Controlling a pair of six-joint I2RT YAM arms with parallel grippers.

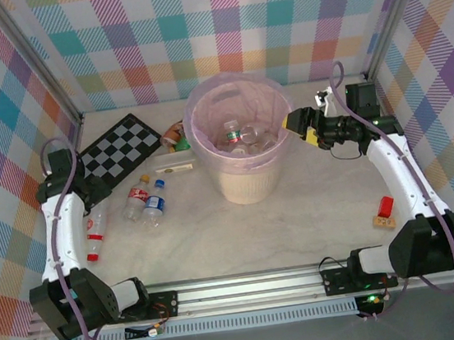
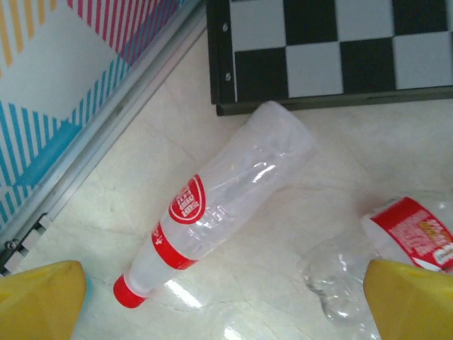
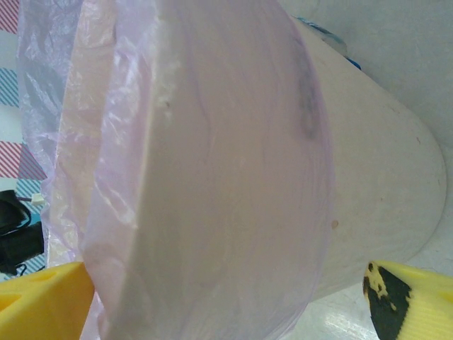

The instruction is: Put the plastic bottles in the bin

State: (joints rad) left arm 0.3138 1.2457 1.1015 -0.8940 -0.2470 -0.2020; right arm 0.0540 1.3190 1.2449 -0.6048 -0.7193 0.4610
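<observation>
The cream bin with its pink liner stands mid-table and holds several clear plastic bottles. Three more bottles lie to its left: a red-capped one, a red-labelled one and a blue-labelled one. My left gripper hovers open above the red-capped bottle, its yellow fingertips wide apart and nothing between them; the red-labelled bottle lies by its right finger. My right gripper is open beside the bin's right rim, empty, facing the bin wall.
A checkerboard lies at the back left, its edge just beyond the red-capped bottle. Amber and green items sit just left of the bin, and a cream stick lies left of it. A red block rests near the right arm. The left wall rail is close.
</observation>
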